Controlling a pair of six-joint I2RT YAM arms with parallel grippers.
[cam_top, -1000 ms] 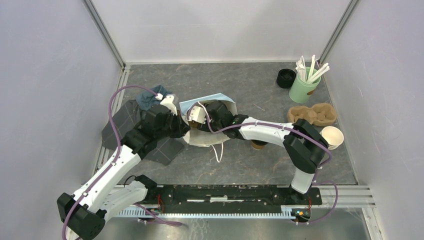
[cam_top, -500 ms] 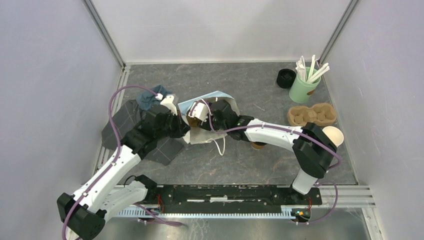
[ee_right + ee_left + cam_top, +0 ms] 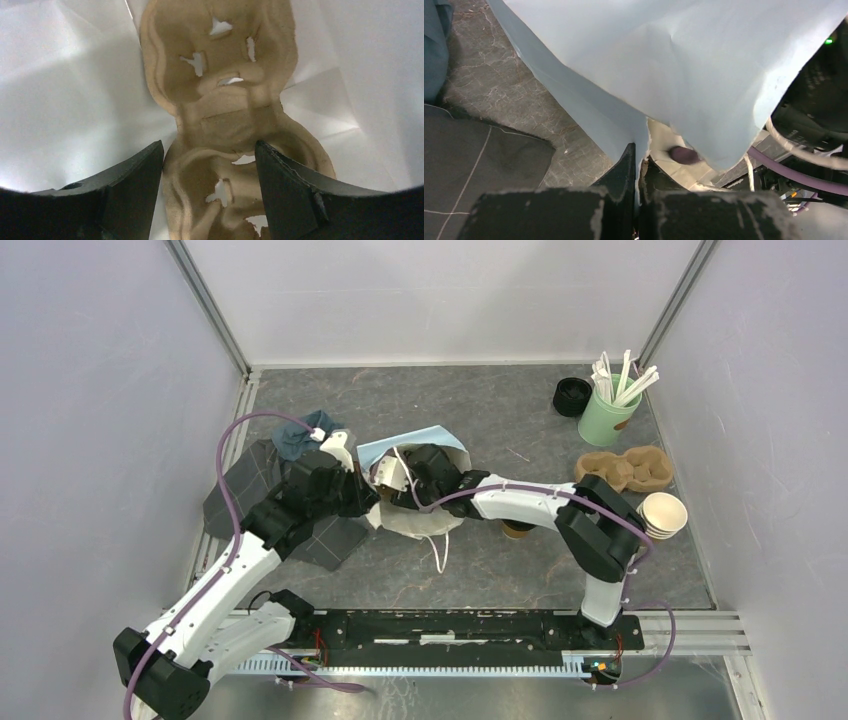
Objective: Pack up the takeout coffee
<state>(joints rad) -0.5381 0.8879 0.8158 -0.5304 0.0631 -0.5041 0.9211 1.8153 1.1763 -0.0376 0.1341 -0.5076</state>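
- The left gripper [image 3: 639, 167] is clenched on the torn edge of the paper bag [image 3: 674, 60]; its two fingers meet with only the thin paper between them; the bag rises just in front of it, pale blue on the outside.
- The right gripper [image 3: 209, 150] is inside the bag; its fingers are spread wide and grasp nothing; white paper walls stand on both sides of it.
- Just beyond the right gripper's fingers a pulp carrier [image 3: 220, 65] lies on the inner side of the bag; it runs away from the gripper and is wider than the gap between the fingers; whether the fingertips touch it I cannot tell.
- The takeout coffee [image 3: 517, 530] is outside the bag, behind the right gripper, back along its arm; it stands on the table [image 3: 520, 430]; only a brown part and some of its black lid show from under the forearm.
- The two grippers are near each other at the bag's mouth; the left one is at the rim, the right one past the rim.
- On the left side of the left gripper a dark cloth [image 3: 240, 485] lies on the table.
- Well to the right of the right gripper, by its own elbow, are a second carrier [image 3: 640, 465] and a stack of cups [image 3: 663, 514], close to each other.
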